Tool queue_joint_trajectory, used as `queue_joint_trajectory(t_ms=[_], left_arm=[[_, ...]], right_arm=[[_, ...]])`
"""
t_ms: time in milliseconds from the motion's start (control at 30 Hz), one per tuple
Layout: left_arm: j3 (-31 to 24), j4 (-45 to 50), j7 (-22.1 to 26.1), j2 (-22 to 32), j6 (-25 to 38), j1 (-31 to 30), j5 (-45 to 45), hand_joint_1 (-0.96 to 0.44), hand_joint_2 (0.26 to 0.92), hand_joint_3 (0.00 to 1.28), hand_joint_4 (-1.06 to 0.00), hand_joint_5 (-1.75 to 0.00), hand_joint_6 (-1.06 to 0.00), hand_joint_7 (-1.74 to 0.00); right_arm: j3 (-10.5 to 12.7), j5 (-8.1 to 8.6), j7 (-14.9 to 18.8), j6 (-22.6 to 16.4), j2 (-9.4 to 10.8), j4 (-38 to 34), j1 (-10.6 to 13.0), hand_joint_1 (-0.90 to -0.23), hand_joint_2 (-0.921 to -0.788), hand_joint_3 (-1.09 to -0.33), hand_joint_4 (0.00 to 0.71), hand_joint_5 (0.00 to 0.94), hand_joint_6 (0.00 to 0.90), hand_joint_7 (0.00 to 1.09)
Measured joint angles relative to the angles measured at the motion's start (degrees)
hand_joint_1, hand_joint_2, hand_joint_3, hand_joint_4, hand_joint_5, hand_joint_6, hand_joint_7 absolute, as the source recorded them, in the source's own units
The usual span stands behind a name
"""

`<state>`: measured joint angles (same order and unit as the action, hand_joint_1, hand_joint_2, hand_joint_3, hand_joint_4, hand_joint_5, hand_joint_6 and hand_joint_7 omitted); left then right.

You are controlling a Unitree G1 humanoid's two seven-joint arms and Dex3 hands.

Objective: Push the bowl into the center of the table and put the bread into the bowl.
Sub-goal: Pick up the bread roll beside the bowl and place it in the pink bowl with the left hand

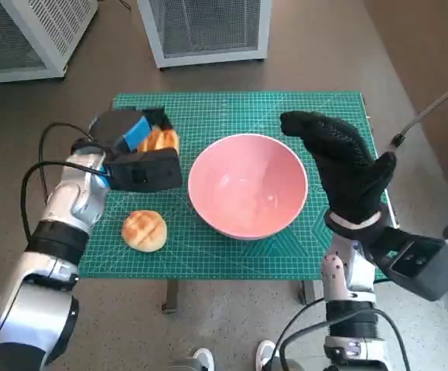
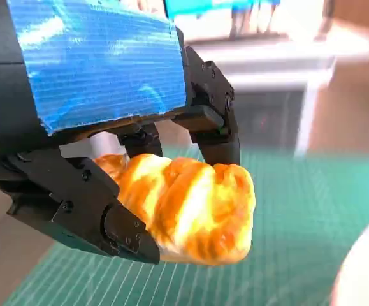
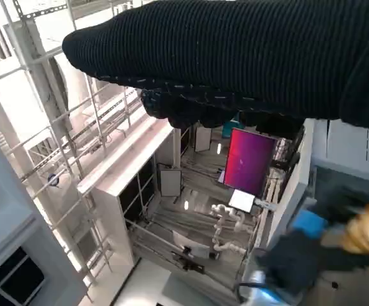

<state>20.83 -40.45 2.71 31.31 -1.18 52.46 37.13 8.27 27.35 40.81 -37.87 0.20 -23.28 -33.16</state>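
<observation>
Since the green gridded cutting mat [image 1: 239,259] covering the small table is the working field, it sets the frame: the round pink plastic bowl [image 1: 248,185] already sits near its middle, so the pushing part looks done and the step in hand is, by my judgement, carrying bread to the bowl.

Next in size, the right hand in the black knitted glove [image 1: 340,166] is raised beside the bowl's right rim, holding nothing; its fingers seem loosely extended, though whether it touches the bowl I cannot tell.

Smaller, the left hand with blue tape over its back [image 1: 135,147] is clamped on a golden-brown glazed bread roll [image 2: 190,207], its black fingers [image 2: 213,127] pressing the roll from 2 opposite sides. In the head view this roll hangs just left of the bowl, above the mat.

Smallest, 1 round scored bun [image 1: 145,230] lies on the mat near the front left, apart from the bowl.

To do this step well, the left hand should travel right until the roll is over the bowl's hollow, not its rim, lower a little, then release. Squeezing harder would likely dent soft bread. The right hand should keep clear of the opening.
</observation>
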Motion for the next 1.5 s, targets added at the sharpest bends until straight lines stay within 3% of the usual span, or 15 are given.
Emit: queue_joint_trajectory(t_ms=[333, 633, 900, 1000, 1167, 1233, 1300, 1333, 1367, 1433, 1500], left_arm=[[-4.9, 21.9, 1.6, 0.6, 2.7, -8.2, -0.5, 0.0, 0.915, 0.04, -0.76, -1.07, -0.63, -1.18], [-5.6, 37.7, 2.7, -0.9, 1.3, -13.3, -0.6, 0.0, 0.906, 0.03, -0.8, -1.03, -0.66, -1.14], [-3.5, 40.4, 4.2, -2.8, -2.6, -14.9, 0.2, 0.0, 0.917, 0.02, -0.75, -1.03, -0.68, -1.18], [-2.4, 39.7, 5.2, -3.6, -4.4, -15.1, 0.2, 0.0, 0.919, 0.03, -0.74, -1.05, -0.66, -1.19], [-1.0, 36.8, 6.4, -5.3, -7.3, -14.7, 0.0, 0.0, 0.92, 0.05, -0.73, -1.1, -0.63, -1.19], [-0.7, 35.7, 7.4, -6.0, -7.5, -14.6, 0.0, 0.0, 0.92, 0.11, -0.67, -1.17, -0.54, -1.25], [-0.6, 34.9, 8.4, -6.6, -7.3, -14.5, -0.1, -0.2, 0.921, 0.21, -0.52, -0.84, -0.48, -1.39], [-0.5, 34.6, 9.1, -6.9, -6.8, -14.4, -0.1, -0.19, 0.906, 0.2, -0.48, -0.73, -0.41, -1.26], [-0.5, 34.5, 9.9, -7.1, -6.3, -14.4, -0.1, -0.16, 0.896, 0.17, -0.44, -0.53, -0.37, -0.99], [-0.4, 34.3, 11.8, -7.6, -4.7, -14.4, 0.0, -0.17, 0.899, 0.1, -0.38, -0.29, -0.32, -0.64], [-0.1, 34.3, 13.4, -7.7, -3.4, -14.4, 0.4, -0.21, 0.901, 0.05, -0.3, -0.12, -0.28, -0.39]], right_arm=[[0.0, 0.0, 0.0, 0.0, 0.0, 0.2, 0.0, -0.435, -0.912, -0.475, 0.248, 0.0, -0.001, 0.72], [-0.2, -0.09, 0.0, 0.0, 0.0, 1.1, 1.1, -0.434, -0.911, -0.485, 0.248, 0.0, -0.001, 0.71], [-0.5, -0.58, -0.6, 0.0, 0.1, 1.6, 1.7, -0.433, -0.909, -0.496, 0.249, 0.001, -0.001, 0.7], [-0.5, -0.61, -1.0, 0.0, 0.0, 1.9, 2.0, -0.427, -0.893, -0.527, 0.249, 0.001, -0.001, 0.7], [-0.7, -0.68, -1.7, 0.1, 0.0, 2.4, 2.3, -0.423, -0.883, -0.543, 0.249, 0.002, -0.001, 0.7], [-0.7, -0.68, -1.9, 0.3, 0.0, 2.7, 2.6, -0.423, -0.881, -0.546, 0.249, 0.002, -0.001, 0.7], [-0.8, -0.69, -2.2, 0.4, 0.0, 3.0, 2.7, -0.423, -0.88, -0.548, 0.249, 0.002, -0.001, 0.7], [-0.9, -0.69, -2.3, 0.5, 0.0, 3.1, 2.7, -0.423, -0.879, -0.549, 0.249, 0.002, -0.001, 0.7], [-0.9, -0.69, -2.5, 0.6, 0.0, 3.2, 2.8, -0.423, -0.879, -0.55, 0.249, 0.002, -0.001, 0.7], [-1.0, -0.69, -2.7, 0.8, 0.0, 3.6, 2.8, -0.422, -0.878, -0.55, 0.25, 0.002, -0.001, 0.7], [-1.1, -0.69, -2.8, 1.0, 0.0, 3.8, 2.9, -0.42, -0.876, -0.55, 0.252, 0.003, 0.0, 0.7]])
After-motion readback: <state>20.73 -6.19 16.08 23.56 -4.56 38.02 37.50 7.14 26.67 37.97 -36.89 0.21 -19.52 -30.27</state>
